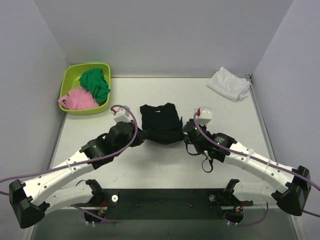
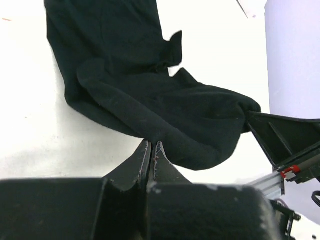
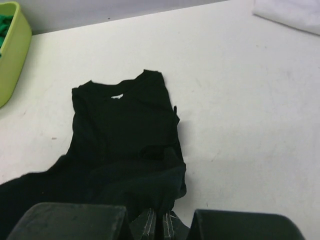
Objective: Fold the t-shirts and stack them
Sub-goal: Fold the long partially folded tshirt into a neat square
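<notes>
Lying to the right of the lime-green tub [image 1: 67, 82] and nearer the arm bases than it, the black t-shirt [image 1: 160, 122] is being gripped along its near hem by both claws. Its collar, with the small white neck label [image 3: 116, 96], is pointing towards the far edge of the desk [image 1: 150, 165]. The near part of the cloth is being bunched and lifted slightly into a thick roll, as the left wrist view shows.

The left claw [image 2: 151, 147] is being held fully closed on the hem corner on the tub's side. The right claw [image 3: 161, 216] is being held nearly closed on the corner away from the tub. Cloth is being pinched between the fingers of each.

Judging from this, the fold of the hem up towards the collar is being carried out. To do it well, both corners should be raised together and carried away from the bases at an equal pace, so that the hem is being laid square to the shoulders and not dragged askew. The cloth should be lifted clear enough that the lower layer is not being pushed along the desk.

The white t-shirt [image 1: 229, 83] is lying crumpled far to the right of the tub, by the back edge. A green cloth [image 1: 95, 84] and a pink cloth [image 1: 77, 99] are lying inside the tub.
</notes>
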### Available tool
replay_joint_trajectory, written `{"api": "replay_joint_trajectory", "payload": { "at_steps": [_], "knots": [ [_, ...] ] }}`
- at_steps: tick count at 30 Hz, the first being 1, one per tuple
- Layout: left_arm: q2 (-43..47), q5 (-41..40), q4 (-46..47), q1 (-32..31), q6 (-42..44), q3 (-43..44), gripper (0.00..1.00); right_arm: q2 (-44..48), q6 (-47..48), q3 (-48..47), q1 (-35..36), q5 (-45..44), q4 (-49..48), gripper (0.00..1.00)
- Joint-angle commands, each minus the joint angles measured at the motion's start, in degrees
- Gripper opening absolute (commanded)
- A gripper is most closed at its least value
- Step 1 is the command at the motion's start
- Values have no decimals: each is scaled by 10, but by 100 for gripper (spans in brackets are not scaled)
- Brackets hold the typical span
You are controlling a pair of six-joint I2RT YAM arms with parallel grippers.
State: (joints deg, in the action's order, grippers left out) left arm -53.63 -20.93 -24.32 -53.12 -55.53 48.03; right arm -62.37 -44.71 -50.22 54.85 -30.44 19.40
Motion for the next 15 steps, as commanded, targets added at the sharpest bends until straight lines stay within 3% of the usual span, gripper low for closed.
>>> {"api": "replay_joint_trajectory", "payload": {
  "at_steps": [1, 5, 15],
  "knots": [
    [-39, 47, 36, 73, 57, 48, 0, -46, 76, -73, -54, 23, -19, 0],
    [-88, 81, 58, 116, 70, 70, 0, -94, 97, -126, -139, 97, -34, 0],
    [-198, 139, 122, 205, 66, 97, 0, -284, 103, -250, -214, 221, -53, 0]
  ]
}}
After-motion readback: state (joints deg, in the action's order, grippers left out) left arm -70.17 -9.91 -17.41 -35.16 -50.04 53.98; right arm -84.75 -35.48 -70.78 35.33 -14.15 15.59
